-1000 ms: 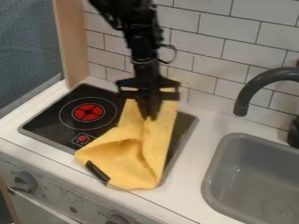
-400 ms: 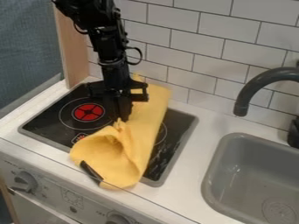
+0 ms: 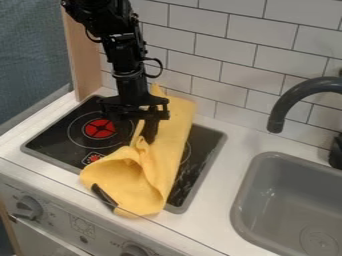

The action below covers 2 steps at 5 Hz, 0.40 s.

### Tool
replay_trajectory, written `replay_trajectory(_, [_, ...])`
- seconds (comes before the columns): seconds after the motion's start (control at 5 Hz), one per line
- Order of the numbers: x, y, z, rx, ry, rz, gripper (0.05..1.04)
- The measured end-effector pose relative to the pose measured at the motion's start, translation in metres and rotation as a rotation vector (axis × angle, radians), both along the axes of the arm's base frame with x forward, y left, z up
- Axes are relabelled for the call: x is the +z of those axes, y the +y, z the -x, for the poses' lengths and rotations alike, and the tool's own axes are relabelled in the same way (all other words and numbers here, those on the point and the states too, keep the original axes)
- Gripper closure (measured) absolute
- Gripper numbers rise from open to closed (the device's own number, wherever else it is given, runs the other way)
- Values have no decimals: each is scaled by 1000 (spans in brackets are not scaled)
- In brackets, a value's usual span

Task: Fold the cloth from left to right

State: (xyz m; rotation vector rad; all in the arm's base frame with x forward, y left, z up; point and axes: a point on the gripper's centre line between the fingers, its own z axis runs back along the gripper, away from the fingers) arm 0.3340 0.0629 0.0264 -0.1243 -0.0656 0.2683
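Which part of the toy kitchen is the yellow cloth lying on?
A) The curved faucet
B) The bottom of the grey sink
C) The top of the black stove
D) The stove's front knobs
C: the yellow cloth lies bunched across the black stove top, to the right of the red burner mark.

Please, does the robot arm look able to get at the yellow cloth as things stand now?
Probably yes: the tool is down low at a bunched part of the cloth, and I see nothing standing between them. The faucet stands well aside.
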Motion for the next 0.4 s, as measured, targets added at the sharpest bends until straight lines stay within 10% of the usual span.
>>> replay_trajectory(0.2, [0, -1, 1, 3, 7, 4, 65])
replay_trajectory(0.4, [3, 3, 2, 17, 25, -14, 75])
